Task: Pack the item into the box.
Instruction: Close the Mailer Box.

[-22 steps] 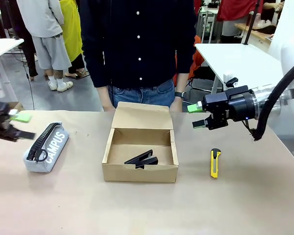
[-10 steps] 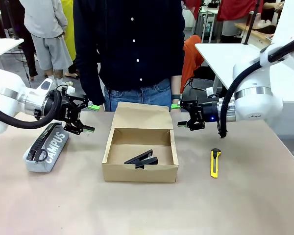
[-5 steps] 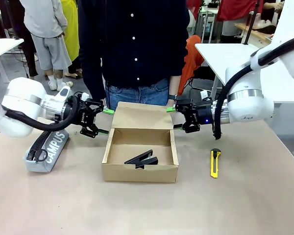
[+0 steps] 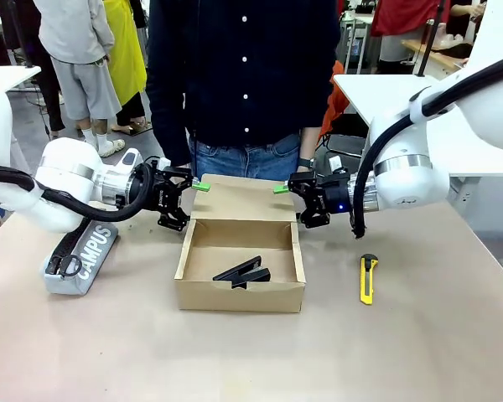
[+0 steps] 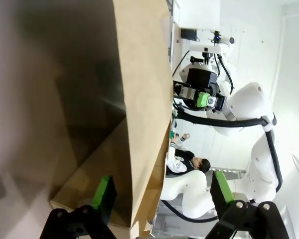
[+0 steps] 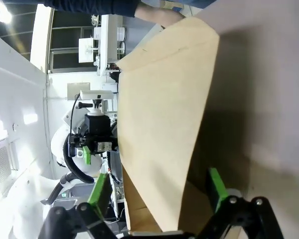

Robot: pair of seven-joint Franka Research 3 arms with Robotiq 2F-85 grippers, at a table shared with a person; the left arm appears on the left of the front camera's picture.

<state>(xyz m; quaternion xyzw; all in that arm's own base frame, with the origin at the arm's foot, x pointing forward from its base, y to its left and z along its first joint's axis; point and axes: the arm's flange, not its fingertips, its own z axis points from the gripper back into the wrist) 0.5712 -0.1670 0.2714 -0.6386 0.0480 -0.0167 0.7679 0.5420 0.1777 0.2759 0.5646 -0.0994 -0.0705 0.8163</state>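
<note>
Small black angular item [image 4: 243,271] is already in, lying flat on the floor of the shallow brown cardboard box [image 4: 239,297] at mid-worktop [image 4: 235,360]. The hinged lid flap [image 4: 243,199] stands up at the far side, leaning slightly back toward the person. Packing looks done, so the step in hand is likely closing the lid.

Left tool [image 4: 190,205] is at the flap's left edge and right tool [image 4: 292,206] at its right edge. Both have jaws wide apart and hold nothing. Wrist views show each flap edge sitting between the green pads.

To do it well:
- Pinch both edges evenly, at matching height.
- Swing the flap near and down together so the card doesn't twist.
- Keep the base from sliding.

Yellow-and-black utility knife [image 4: 368,279] on the right and grey "CAMPUS" zip pencil case [image 4: 80,251] on the left are well clear.
</note>
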